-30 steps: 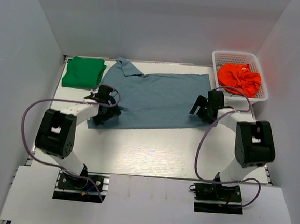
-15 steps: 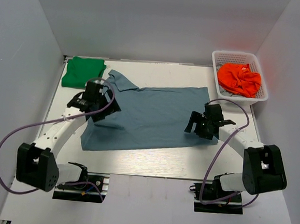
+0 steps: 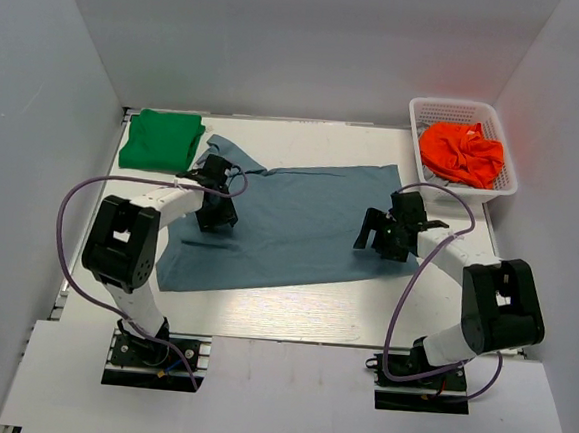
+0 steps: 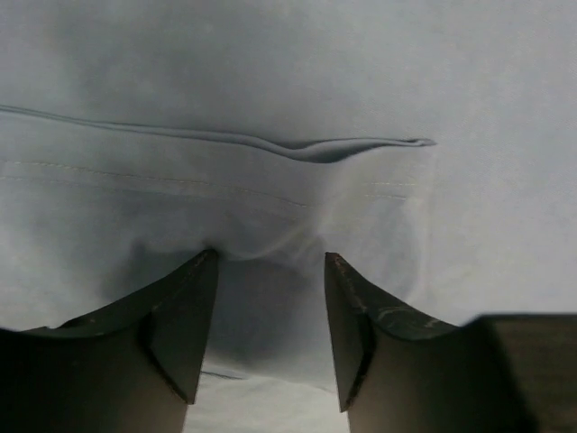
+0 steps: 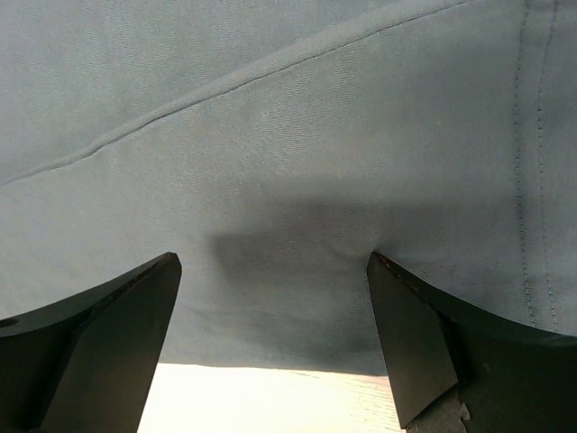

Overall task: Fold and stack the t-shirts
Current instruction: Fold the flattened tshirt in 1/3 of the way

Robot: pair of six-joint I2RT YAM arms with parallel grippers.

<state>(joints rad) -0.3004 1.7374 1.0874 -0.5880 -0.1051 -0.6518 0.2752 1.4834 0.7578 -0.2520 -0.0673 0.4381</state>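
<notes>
Done so far: the green shirt lies folded into a compact block on the bench, beyond your left hand and a little to its left, near it but not touching.
Left to do: the blue shirt lies almost flat under both hands, with only its collar end rumpled. By the look of it, one of its sides has been folded over lengthwise, and it has not been stacked with the green one.
Progress, as a judgement: roughly halfway, with one shirt finished and one partly folded.
Left hand: your fingers stand about half apart, tips pressed down on the blue shirt beside a stitched seam. A small pucker of cloth rises between them, and it is not yet pinched.
Right hand: your fingers stand wide apart, both tips resting on the blue shirt just inside its near edge. Bare bench shows just behind them, and the hand holds nothing.
Also in view: a white basket with orange cloth in it, beyond your right hand and to its right, well apart. You cannot tell whether that cloth is a shirt.
</notes>
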